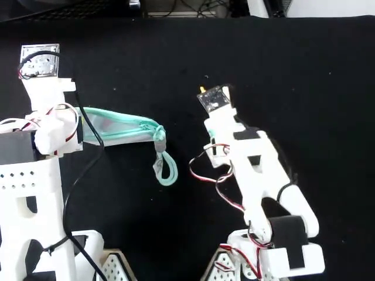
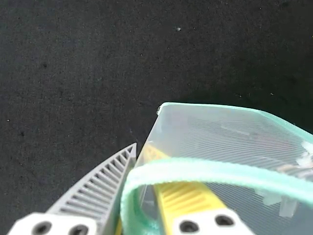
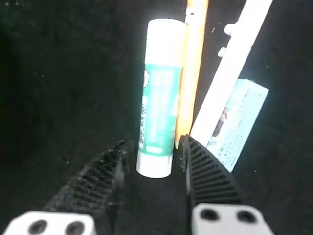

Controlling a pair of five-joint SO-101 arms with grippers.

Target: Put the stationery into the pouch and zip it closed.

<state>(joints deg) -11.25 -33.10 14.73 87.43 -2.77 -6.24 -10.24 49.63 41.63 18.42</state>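
— High view first: where is everything?
— At the left, an arm holds a translucent pouch [image 1: 117, 130] with mint-green trim above the black table [image 1: 293, 64]. A wrist strap [image 1: 166, 167] loops from the pouch's far end. The other arm stands well apart, bent down over the stationery.

— What is the stationery?
— In the right wrist view, a glue stick [image 3: 159, 98] lies with a pencil [image 3: 193, 58] touching its side. Next comes a white strip [image 3: 234, 63], then a pale blue packet [image 3: 239, 122], perhaps an eraser. All four lie on the table, outside the pouch.

— What could go wrong from here?
— My judgement: one jaw sits right at the pencil's end, so closing could pinch pencil and glue stick together or flick the pencil away. The stick is round and could roll out of a shallow grip. The pouch is held at one corner only, so its mouth may sag. I cannot tell whether the zip is open.

— And the grippers?
— The right gripper [image 3: 154, 147] is spread slightly wider than the glue stick. Its jaws flank the stick's near end and grasp nothing; whether they touch it, I cannot tell. The left gripper [image 2: 141, 152] is clenched on the pouch's corner, the grey finger outside and the yellow finger showing through the wall.
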